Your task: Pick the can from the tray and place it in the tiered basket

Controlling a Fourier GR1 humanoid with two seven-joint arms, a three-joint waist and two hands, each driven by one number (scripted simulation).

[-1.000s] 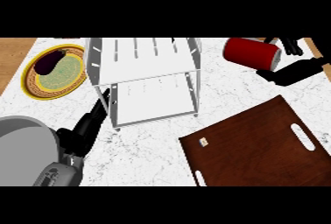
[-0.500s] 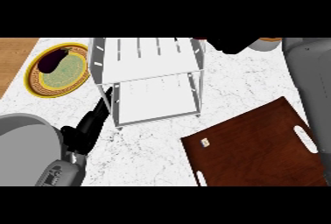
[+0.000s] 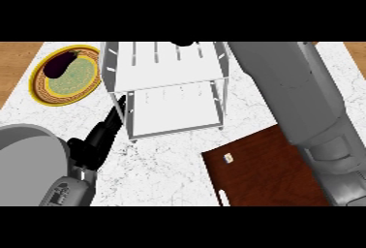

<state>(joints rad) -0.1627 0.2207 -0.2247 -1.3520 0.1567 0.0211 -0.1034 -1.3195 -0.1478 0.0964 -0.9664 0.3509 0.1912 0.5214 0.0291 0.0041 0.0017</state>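
The left hand [image 3: 100, 136] lies at the near left of the counter, its black fingers straight and together, pointing far and slightly right; the fingertips reach just beside the near left post of the tiered basket [image 3: 172, 85]. It holds nothing. A round grey pan [image 3: 32, 164] fills the near left corner.

The right forearm [image 3: 300, 106] stretches from the near right edge up toward the far edge, crossing the right side of the brown tray [image 3: 261, 174] and passing along the basket's right side. Of the right hand only a small dark shape [image 3: 184, 43] shows at the far edge, above the basket's upper shelf; whether its fingers are apart or curled cannot be told. The can is not visible anywhere in this view, so its place cannot be told.

The basket is white, with 2 shelves seen from above. To its far left sits a yellow-rimmed plate [image 3: 50, 94] carrying a dark eggplant [image 3: 63, 63]. The counter [image 3: 164, 164] is white marble.
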